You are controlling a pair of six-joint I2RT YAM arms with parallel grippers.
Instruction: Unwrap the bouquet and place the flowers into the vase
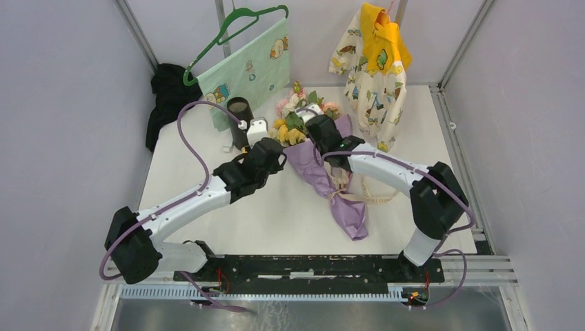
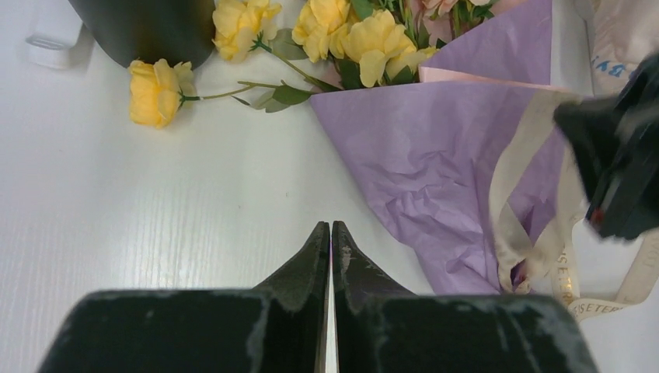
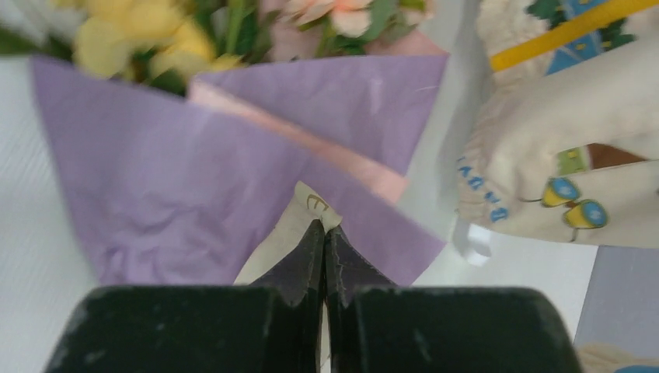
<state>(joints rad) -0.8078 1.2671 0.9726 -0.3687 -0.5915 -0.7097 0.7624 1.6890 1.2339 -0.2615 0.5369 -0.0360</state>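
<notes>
Pinches the beige ribbon [image 3: 299, 214] of the wrapped bouquet [image 1: 310, 169], lying mid-way across the white bench [image 1: 276, 214] with its blooms just beside the upright black vase [image 1: 238, 121], in the closed right gripper [image 3: 324, 225], and holds the left gripper [image 2: 331, 227] pressed together on nothing beside the lilac paper [image 2: 420, 155].

Bouquet: a bouquet of roses in crinkly lilac-purple paper [image 1: 319, 164] with a pink inner sheet. It lies on its side in the middle of the white desk [image 1: 276, 221], still wrapped, the heads to the far side and the pointed tail to the near edge.
Ribbon: a beige ribbon [image 2: 513, 225] goes around the narrow part of the paper, and one loose end lies on the desk, the other is held up in the right gripper.
Flowers: small yellow roses and larger pink and cream roses [image 1: 295, 116] with green leaves come out of the open top. One yellow rose [image 2: 155, 92] leans out sideways, with its head on the desk.
Vase: a plain black cylindrical vase [image 1: 239, 118] stands upright just left of the flower heads.
</notes>
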